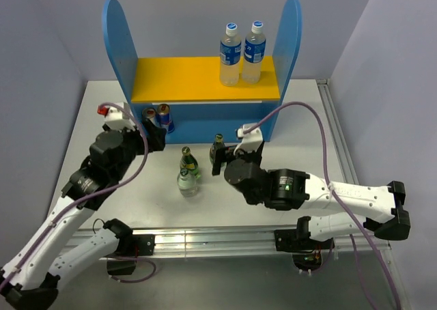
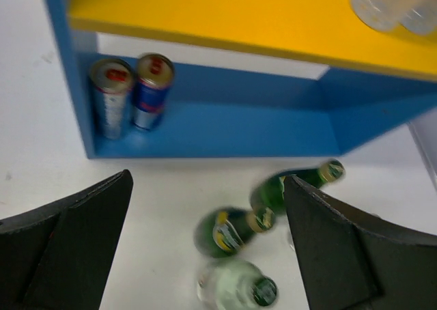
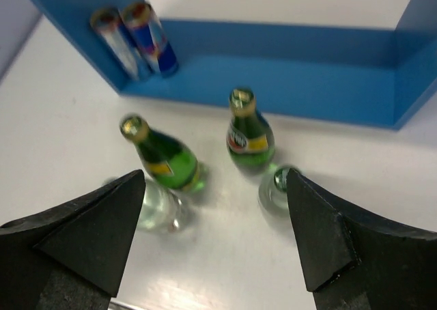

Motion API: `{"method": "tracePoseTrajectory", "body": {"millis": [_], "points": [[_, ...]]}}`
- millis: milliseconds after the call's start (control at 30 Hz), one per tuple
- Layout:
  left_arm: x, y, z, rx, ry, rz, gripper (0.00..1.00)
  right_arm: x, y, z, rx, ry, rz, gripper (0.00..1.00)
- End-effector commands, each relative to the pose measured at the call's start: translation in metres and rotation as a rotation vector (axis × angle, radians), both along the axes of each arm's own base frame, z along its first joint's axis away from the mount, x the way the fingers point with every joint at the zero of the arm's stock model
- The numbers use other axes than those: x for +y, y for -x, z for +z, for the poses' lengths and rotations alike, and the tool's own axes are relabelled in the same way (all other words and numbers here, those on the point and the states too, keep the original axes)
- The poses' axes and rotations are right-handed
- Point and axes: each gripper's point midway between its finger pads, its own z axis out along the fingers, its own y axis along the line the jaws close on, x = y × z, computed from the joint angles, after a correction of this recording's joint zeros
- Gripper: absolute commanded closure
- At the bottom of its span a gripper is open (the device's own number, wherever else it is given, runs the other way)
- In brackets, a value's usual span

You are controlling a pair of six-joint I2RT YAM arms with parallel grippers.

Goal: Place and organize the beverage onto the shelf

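Two blue-labelled bottles (image 1: 231, 54) (image 1: 255, 50) stood on the shelf's (image 1: 198, 78) yellow upper board, and two cans (image 1: 158, 117) stood in its lower tier. Two green bottles (image 3: 249, 136) (image 3: 164, 158) and two clear bottles (image 3: 276, 184) (image 3: 156, 207) stood on the desk (image 3: 225, 255). The left tool (image 2: 208, 180) and the right tool (image 3: 217, 177) were spread, holding nothing.

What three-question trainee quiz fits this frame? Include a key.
1. True or false: the two blue-labelled plastic bottles stand on the shelf's yellow upper board.
2. What stands in the lower tier? A: two cans. B: two mugs. C: two boxes.
3. Fill in: the left gripper and right gripper are both ____.
Key: 1 true; 2 A; 3 open.
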Motion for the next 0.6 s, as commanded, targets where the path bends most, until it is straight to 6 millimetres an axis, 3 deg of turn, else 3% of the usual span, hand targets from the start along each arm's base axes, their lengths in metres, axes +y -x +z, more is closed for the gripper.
{"method": "tracePoseTrajectory", "body": {"millis": [0,167,300,567], "points": [[0.006,0.024,0.0,-0.006,0.054,0.107,0.01,-0.017,0.015,-0.026,0.042,-0.016,-0.055,0.09],[-0.017,0.055,-0.028,0.068,0.093,0.061,0.01,-0.038,0.029,-0.061,0.086,-0.011,-0.063,0.09],[-0.031,0.068,-0.07,0.149,0.041,0.05,0.01,-0.057,0.033,-0.075,0.098,-0.018,-0.09,0.09],[-0.05,0.093,-0.098,0.184,0.104,0.014,0.01,-0.079,0.042,-0.096,0.133,-0.058,-0.097,0.08]]}}
